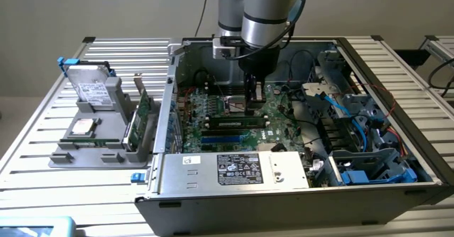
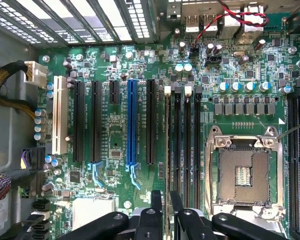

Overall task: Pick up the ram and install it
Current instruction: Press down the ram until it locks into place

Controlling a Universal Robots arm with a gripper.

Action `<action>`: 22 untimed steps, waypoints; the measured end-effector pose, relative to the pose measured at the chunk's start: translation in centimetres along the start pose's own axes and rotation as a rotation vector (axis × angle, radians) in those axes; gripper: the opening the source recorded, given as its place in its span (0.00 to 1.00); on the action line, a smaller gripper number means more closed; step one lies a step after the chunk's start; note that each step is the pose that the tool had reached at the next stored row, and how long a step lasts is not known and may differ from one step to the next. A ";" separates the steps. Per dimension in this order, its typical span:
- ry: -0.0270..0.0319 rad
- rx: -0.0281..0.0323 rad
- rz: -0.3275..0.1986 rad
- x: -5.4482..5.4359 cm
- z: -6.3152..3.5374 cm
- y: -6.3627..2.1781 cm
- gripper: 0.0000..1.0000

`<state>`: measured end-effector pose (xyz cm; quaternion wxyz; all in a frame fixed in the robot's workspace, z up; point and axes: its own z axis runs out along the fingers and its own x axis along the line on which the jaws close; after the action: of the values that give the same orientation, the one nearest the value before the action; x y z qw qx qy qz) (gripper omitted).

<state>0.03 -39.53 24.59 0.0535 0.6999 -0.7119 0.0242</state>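
The ram (image 1: 237,124) stands on edge in a motherboard slot inside the open computer case, its dark chips facing the exterior view. From the wrist it appears as a thin pale line (image 2: 168,150) in the memory slot closest to the expansion slots. My gripper (image 1: 252,108) hangs straight down just above its top edge, slightly toward the exterior view's right of its middle. In the wrist view the gripper (image 2: 166,197) is open by a narrow gap, one black finger (image 2: 157,202) on each side of the ram's line.
The empty CPU socket (image 2: 244,172) lies just beyond the memory slots. A blue expansion slot (image 2: 131,122) runs parallel to them. The power supply (image 1: 234,170) fills the case front, with blue cables (image 1: 333,104) at the exterior view's right. Outside, a grey fixture (image 1: 92,154) holds a hard drive (image 1: 91,85) and a green card (image 1: 144,107).
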 end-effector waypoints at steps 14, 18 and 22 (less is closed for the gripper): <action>-0.0014 0.0652 0.007 -0.1 0.43 -0.15 0.11; -0.0008 0.0652 0.007 -0.1 0.86 0.00 0.11; -0.0008 0.0654 0.007 -0.1 1.19 0.11 0.11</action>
<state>-0.13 -39.52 23.39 0.0302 0.6987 -0.7132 0.0474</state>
